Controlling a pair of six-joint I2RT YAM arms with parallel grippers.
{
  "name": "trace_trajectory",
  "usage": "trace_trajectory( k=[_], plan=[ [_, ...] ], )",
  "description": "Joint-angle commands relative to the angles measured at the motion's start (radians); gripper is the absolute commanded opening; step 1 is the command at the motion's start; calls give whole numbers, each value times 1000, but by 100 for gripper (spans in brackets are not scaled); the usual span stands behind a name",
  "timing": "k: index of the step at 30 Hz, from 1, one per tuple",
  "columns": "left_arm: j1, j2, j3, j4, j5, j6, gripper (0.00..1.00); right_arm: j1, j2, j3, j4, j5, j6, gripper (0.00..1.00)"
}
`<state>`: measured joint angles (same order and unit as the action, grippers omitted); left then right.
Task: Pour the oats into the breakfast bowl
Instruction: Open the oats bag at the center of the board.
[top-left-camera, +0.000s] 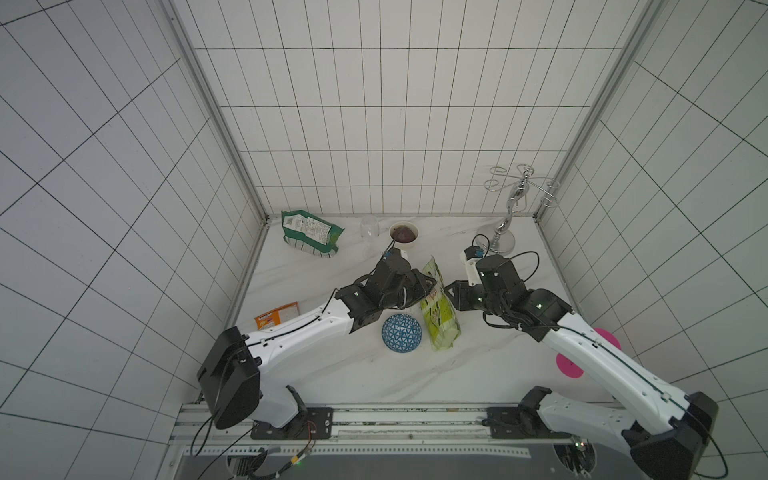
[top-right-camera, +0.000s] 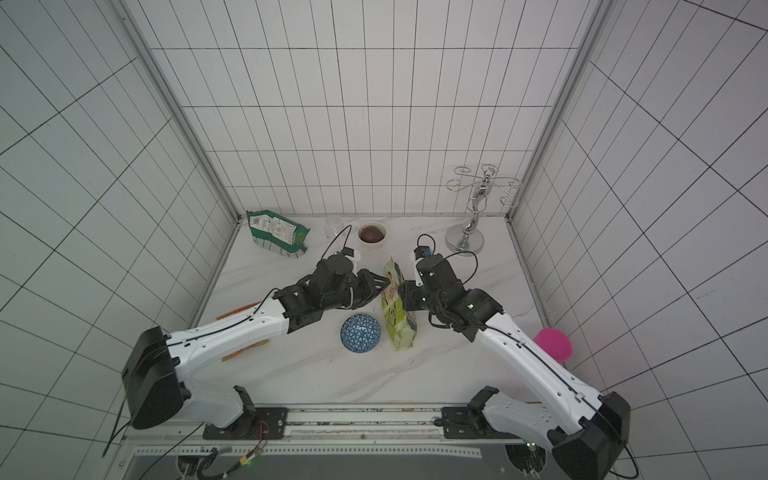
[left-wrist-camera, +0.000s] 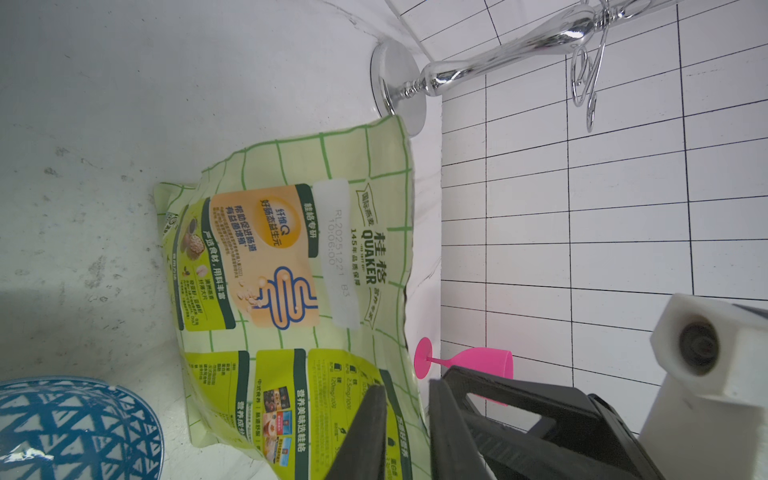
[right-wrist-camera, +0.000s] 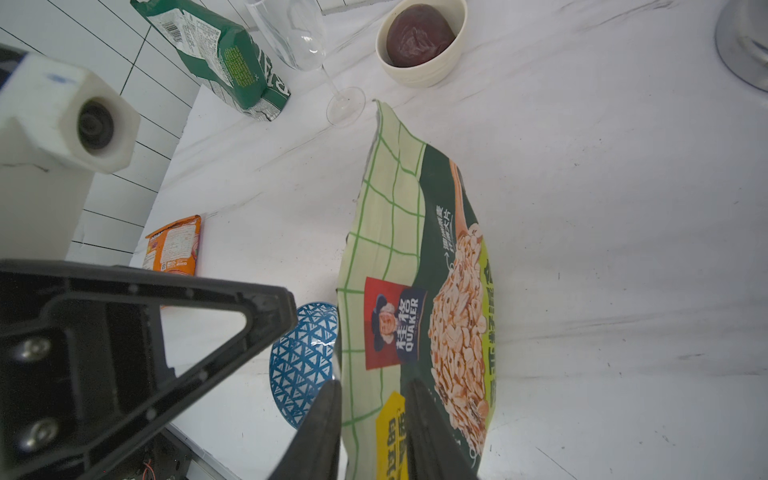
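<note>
White tiled walls (top-left-camera: 374, 124) enclose a white marbled tabletop (top-left-camera: 415, 374). On it the oats pouch (top-left-camera: 442, 328) stands upright, its top flanked on opposite sides by the left gripper (left-wrist-camera: 405, 390) and the right gripper (right-wrist-camera: 372, 384). The breakfast bowl (top-left-camera: 402, 333) sits just beside the oats pouch.

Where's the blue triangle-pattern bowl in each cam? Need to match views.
Top view: blue bowl below picture centre, on the oat pouch's left-arm side.
Top view: blue bowl, same spot beside the pouch.
Left wrist: blue bowl cut off at the frame corner, near the pouch's base.
Right wrist: blue bowl partly hidden behind the pouch's edge.
Shared landmark: the oat pouch.
</note>
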<state>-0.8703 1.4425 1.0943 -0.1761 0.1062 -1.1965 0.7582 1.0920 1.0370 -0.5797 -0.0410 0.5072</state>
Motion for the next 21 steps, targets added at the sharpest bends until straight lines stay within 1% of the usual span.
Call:
trace_trajectory(
  k=[1, 13, 21],
  plan=[
    [-1, 13, -2, 21, 7, 2, 21, -7, 16, -13, 3, 1, -10, 29],
    [-1, 20, -2, 22, 10, -3, 22, -5, 32, -12, -1, 11, -25, 28],
    [-1, 26, -2, 26, 15, -5, 21, 10, 68, -4, -31, 72, -56, 25]
  ],
)
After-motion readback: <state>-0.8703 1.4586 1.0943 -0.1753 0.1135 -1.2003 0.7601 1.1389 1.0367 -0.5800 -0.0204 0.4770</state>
